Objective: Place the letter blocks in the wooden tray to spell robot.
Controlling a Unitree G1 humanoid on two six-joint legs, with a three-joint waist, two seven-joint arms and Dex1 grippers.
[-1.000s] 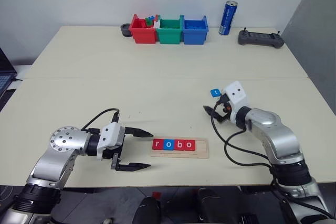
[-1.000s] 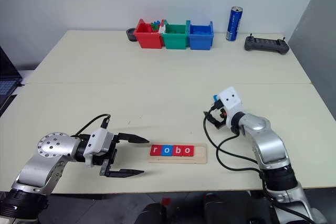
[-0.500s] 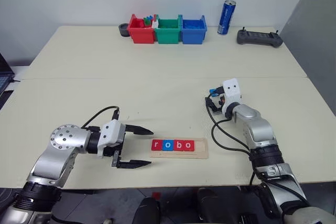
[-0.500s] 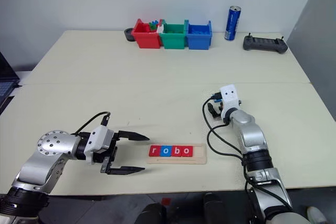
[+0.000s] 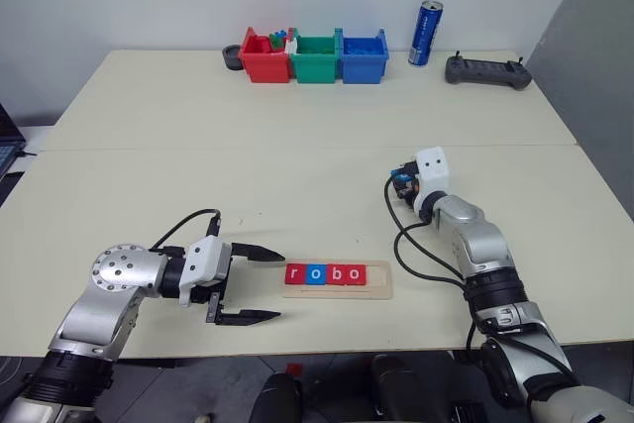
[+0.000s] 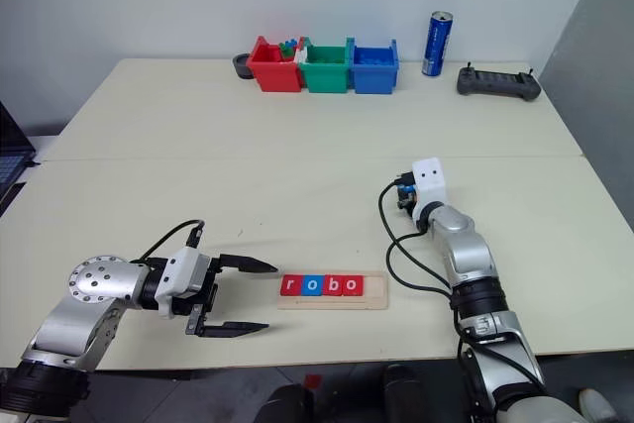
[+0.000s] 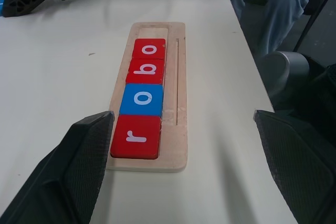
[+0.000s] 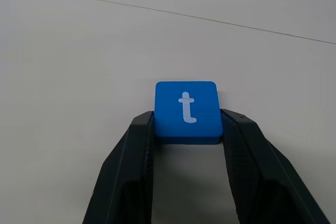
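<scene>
Right wrist view has the right gripper (image 8: 186,129) clamping the blue t block (image 8: 187,110) on bare table (image 5: 297,165). Beyond, the wooden tray (image 5: 338,289) near the front edge holds r, o, b, o (image 5: 326,273), its right end free. Left gripper (image 5: 260,284) gapes beside it.

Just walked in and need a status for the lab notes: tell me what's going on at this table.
The robot is spelling "robot" with letter tiles. The wooden tray near the table's front edge already holds r, o, b, o, with the last slot empty. The right tool has its fingers against both sides of the blue t tile, which lies flat on the table beyond the tray. The left tool waits open beside the tray's r end, holding nothing.
</scene>
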